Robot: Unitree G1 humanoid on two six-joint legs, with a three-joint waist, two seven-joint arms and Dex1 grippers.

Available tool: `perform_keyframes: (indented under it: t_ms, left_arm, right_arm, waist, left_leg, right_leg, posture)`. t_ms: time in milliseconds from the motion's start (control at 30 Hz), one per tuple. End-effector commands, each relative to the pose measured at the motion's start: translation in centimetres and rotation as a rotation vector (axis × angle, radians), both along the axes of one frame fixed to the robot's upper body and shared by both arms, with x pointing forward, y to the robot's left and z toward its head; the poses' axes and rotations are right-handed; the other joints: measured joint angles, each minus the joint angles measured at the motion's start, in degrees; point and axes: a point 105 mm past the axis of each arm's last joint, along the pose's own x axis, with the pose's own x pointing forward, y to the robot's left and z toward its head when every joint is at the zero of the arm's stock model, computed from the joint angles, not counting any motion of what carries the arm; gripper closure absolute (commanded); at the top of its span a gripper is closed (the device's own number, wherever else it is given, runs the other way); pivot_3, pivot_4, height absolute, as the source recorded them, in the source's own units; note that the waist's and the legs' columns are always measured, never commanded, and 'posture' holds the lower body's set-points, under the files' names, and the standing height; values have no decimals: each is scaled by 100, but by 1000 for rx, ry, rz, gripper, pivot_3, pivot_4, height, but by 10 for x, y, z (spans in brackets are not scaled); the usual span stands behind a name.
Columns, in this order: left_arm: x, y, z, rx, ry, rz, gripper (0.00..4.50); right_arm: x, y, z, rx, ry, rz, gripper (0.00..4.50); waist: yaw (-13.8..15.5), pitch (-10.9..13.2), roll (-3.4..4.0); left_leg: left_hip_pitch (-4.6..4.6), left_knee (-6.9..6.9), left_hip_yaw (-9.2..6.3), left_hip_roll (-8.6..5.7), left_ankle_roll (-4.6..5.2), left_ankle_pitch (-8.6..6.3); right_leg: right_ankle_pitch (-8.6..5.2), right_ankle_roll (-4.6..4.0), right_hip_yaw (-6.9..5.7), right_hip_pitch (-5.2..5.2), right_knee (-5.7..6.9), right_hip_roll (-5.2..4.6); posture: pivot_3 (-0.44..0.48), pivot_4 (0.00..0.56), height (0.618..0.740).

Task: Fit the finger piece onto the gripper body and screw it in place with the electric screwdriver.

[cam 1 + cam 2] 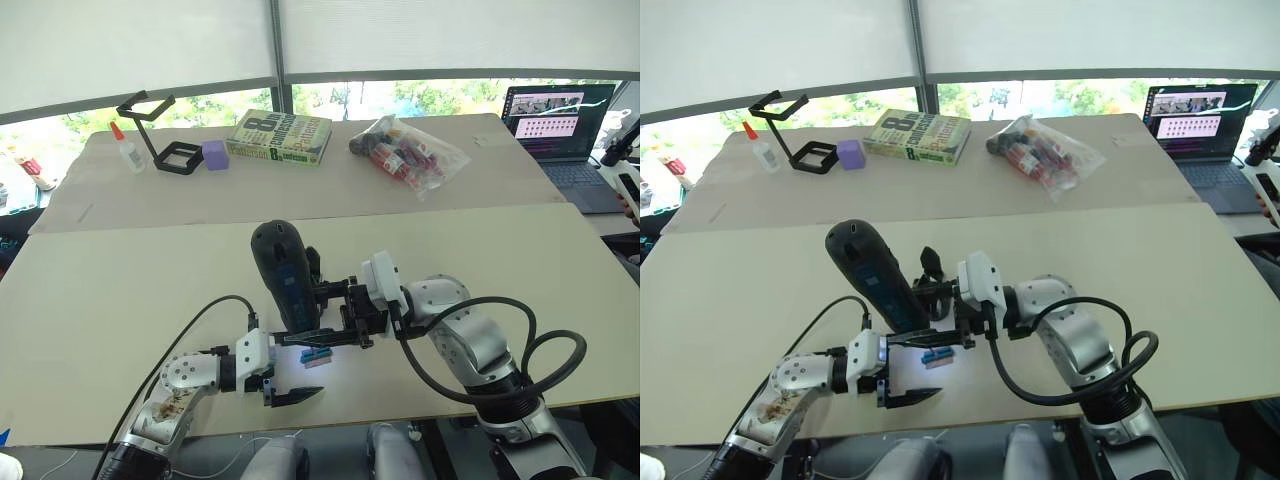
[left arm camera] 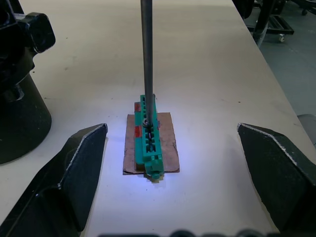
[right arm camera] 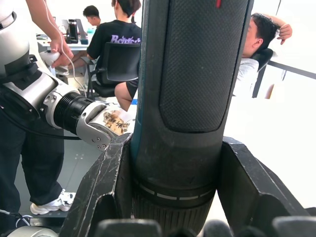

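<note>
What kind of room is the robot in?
Probably an office or robot lab. People sit in office chairs, a laptop stands open on the long table, and the right gripper holds an electric screwdriver.

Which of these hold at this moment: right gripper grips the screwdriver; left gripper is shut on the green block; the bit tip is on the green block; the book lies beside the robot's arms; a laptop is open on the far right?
1. The right gripper grips the electric screwdriver. True.
2. The left gripper is shut on the green block. False: its fingers stand open either side of it, apart.
3. The metal bit meets the green block. True.
4. The book lies beside the arms. False: it lies on the far table.
5. A laptop is open at far right. True.
</note>
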Motion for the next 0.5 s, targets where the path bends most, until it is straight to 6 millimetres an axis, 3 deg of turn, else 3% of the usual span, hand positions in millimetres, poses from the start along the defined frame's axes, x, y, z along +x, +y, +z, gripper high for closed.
perform_keyframes:
  t_ms: [33, 500]
  left_arm:
    - [-9, -7, -13, 19, 70, -22, 45]
    - [-8, -7, -10, 20, 70, -15, 45]
  right_arm:
    - [-2, -1, 12, 43, -58, -2, 2524]
    - [-4, -4, 11, 47, -59, 5, 2524]
  waist:
    - [0, 0, 0]
    - [-1, 1, -2]
  left_leg:
    - [0, 0, 0, 0, 0, 0]
    - [-5, -2, 0, 0, 0, 0]
  right_leg:
    - [0, 0, 0, 0, 0, 0]
    - [0, 0, 0, -6, -2, 0]
  posture:
    - [0, 150, 740]
    - [0, 150, 740]
